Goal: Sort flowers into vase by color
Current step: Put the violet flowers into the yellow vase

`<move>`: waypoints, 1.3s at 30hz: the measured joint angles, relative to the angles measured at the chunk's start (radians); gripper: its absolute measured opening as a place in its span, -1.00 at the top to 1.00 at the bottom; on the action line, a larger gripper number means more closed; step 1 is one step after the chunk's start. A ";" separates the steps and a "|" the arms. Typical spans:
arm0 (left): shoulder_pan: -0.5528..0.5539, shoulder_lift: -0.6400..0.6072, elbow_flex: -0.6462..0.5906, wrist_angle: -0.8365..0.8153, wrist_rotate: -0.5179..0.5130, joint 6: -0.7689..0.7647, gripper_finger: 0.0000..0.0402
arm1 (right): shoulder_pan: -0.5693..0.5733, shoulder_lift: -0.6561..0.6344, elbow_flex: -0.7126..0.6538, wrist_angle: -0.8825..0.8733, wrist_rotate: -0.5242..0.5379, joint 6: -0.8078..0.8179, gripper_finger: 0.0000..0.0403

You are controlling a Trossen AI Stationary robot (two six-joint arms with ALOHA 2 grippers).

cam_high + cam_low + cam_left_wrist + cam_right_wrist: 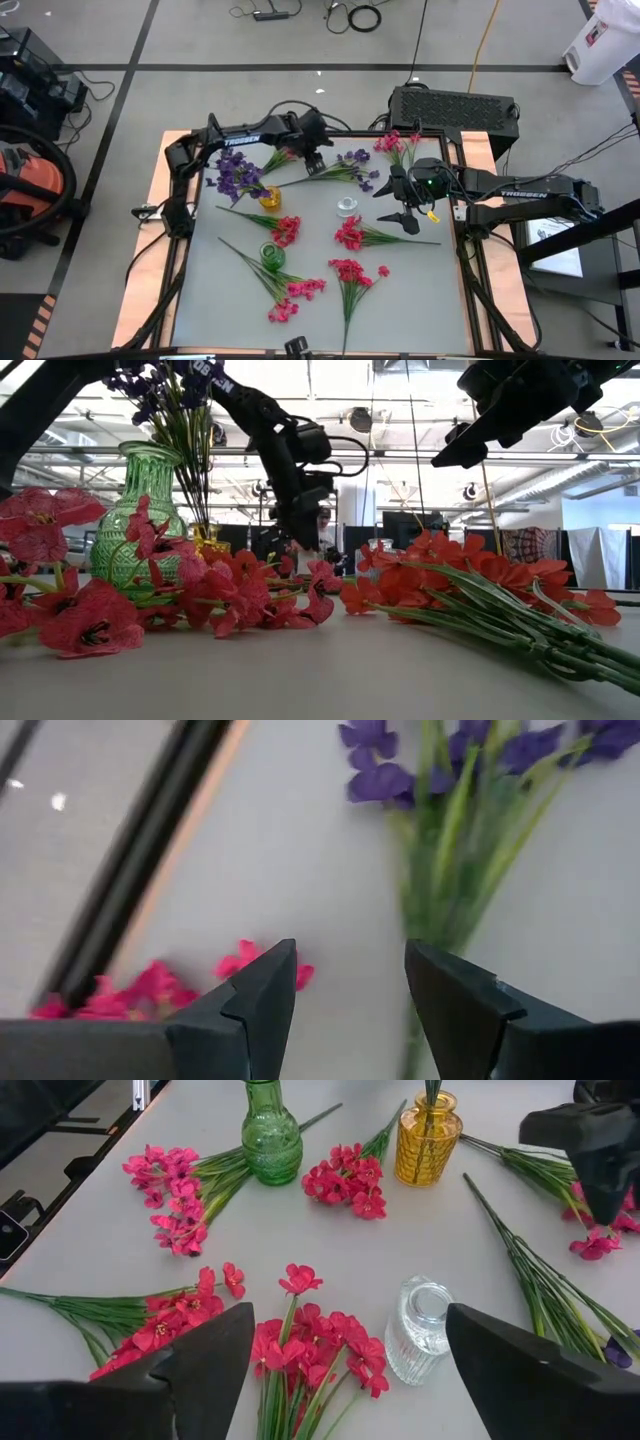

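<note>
Currently, L gripper (318, 162) hangs over the desk's (420, 290) far side, jaws spread, nothing between them. A purple sprig (450, 830) lies flat just ahead of the jaws, stems running toward the gap; a pink sprig (150, 988) sits off to one side. R gripper (402, 205) hovers well above the desk, jaws spread wide, empty; below them lie pink sprigs (310, 1342) and a clear vase (418, 1332), farther ahead a green vase (270, 1135) and a yellow vase (428, 1140).

Handling, est.: sprigs are light, thin-stemmed, floppy; blossoms crush easily. Grip mid-stem, not at the blossom cluster; stems lie flat, so jaws must reach nearly to the desk.

Count:
- Vases: 3 (green, yellow, clear).
- Purple: 1 bunch standing in the yellow vase, approx. 1–2 sprigs loose.
- Pink: approx. 6 clusters loose on the desk; exact no. unclear.
</note>
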 joint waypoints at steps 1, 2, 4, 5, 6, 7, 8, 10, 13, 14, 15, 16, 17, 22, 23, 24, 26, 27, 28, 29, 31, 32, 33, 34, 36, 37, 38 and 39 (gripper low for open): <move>-0.009 0.000 0.000 0.000 0.008 -0.002 0.03 | 0.000 0.000 0.000 0.000 0.000 0.000 -0.60; -0.019 0.000 0.000 0.000 0.010 0.002 0.03 | 0.000 0.000 0.000 0.000 0.000 0.000 -0.60; -0.036 0.000 -0.013 0.020 0.010 0.003 0.03 | 0.000 0.000 0.000 0.000 0.000 0.000 -0.60; -0.044 0.000 -0.020 0.026 0.010 0.002 0.03 | 0.000 0.000 0.000 0.000 0.000 0.000 -0.60; -0.049 0.000 -0.028 0.026 0.009 -0.002 0.03 | 0.000 0.000 0.000 0.000 0.000 0.000 -0.60; -0.053 0.001 -0.034 0.025 -0.002 -0.003 0.03 | 0.000 0.000 0.000 0.000 0.000 0.000 -0.60; -0.055 0.001 -0.040 0.026 -0.016 -0.002 0.03 | 0.000 0.000 0.000 0.000 0.000 0.000 -0.60; -0.058 0.001 -0.053 0.029 -0.044 0.002 0.03 | 0.000 0.000 0.000 -0.001 0.000 0.000 -0.60; -0.059 0.001 -0.066 0.026 -0.060 -0.004 0.03 | 0.000 0.000 0.000 -0.001 0.000 0.000 -0.60; -0.059 0.001 -0.066 0.026 -0.060 -0.006 0.03 | 0.000 0.000 0.000 -0.001 0.000 0.000 -0.60; -0.059 0.001 -0.066 0.027 -0.060 -0.006 0.03 | 0.000 0.000 0.000 -0.001 0.000 0.001 -0.60; -0.061 0.001 -0.066 0.026 -0.060 -0.006 0.03 | 0.000 0.000 0.000 -0.001 0.000 0.002 -0.60; -0.065 0.004 -0.066 0.025 -0.061 -0.006 0.03 | 0.000 0.000 0.000 -0.001 0.000 0.003 -0.60; -0.082 0.058 -0.069 0.020 -0.064 -0.006 0.03 | 0.000 0.000 0.000 -0.002 0.000 0.003 -0.60; -0.082 0.068 -0.068 0.024 -0.066 -0.006 0.03 | 0.001 0.000 0.000 -0.003 0.000 0.003 -0.60; -0.080 0.075 -0.068 0.019 -0.069 -0.006 0.03 | 0.002 0.000 0.000 -0.004 0.000 0.003 -0.60; -0.079 0.083 -0.068 0.004 -0.077 -0.007 0.03 | 0.006 0.000 0.000 -0.006 0.000 0.004 -0.60; -0.079 0.084 -0.068 0.007 -0.086 -0.007 0.03 | 0.007 0.000 0.000 -0.010 0.000 0.003 -0.60; -0.080 0.084 -0.068 0.007 -0.095 -0.007 0.03 | 0.009 0.000 0.000 -0.011 0.000 0.004 -0.60; -0.080 0.084 -0.068 0.003 -0.102 -0.006 0.03 | 0.012 0.000 0.000 -0.011 0.000 0.004 -0.60; -0.081 0.084 -0.068 0.004 -0.102 -0.006 0.03 | 0.014 0.000 0.000 -0.010 0.000 0.003 -0.60; -0.080 0.084 -0.068 0.003 -0.101 -0.006 0.03 | 0.014 0.000 0.000 -0.009 0.000 0.003 -0.60; -0.080 0.084 -0.068 0.003 -0.100 -0.006 0.03 | 0.014 0.000 0.000 -0.008 0.000 0.004 -0.60; -0.079 0.084 -0.068 0.002 -0.099 -0.006 0.03 | 0.014 0.000 0.000 -0.008 0.000 0.004 -0.60; -0.083 0.084 -0.068 -0.003 -0.096 -0.007 0.03 | 0.014 0.000 0.000 -0.008 0.000 0.004 -0.60; -0.087 0.084 -0.068 -0.003 -0.095 -0.008 0.03 | 0.014 0.000 0.000 -0.008 0.000 0.004 -0.60; -0.091 0.084 -0.068 -0.003 -0.093 -0.008 0.03 | 0.014 0.000 0.000 -0.008 0.000 0.004 -0.60; -0.094 0.084 -0.068 -0.003 -0.092 -0.009 0.03 | 0.014 0.000 0.000 -0.008 0.000 0.004 -0.60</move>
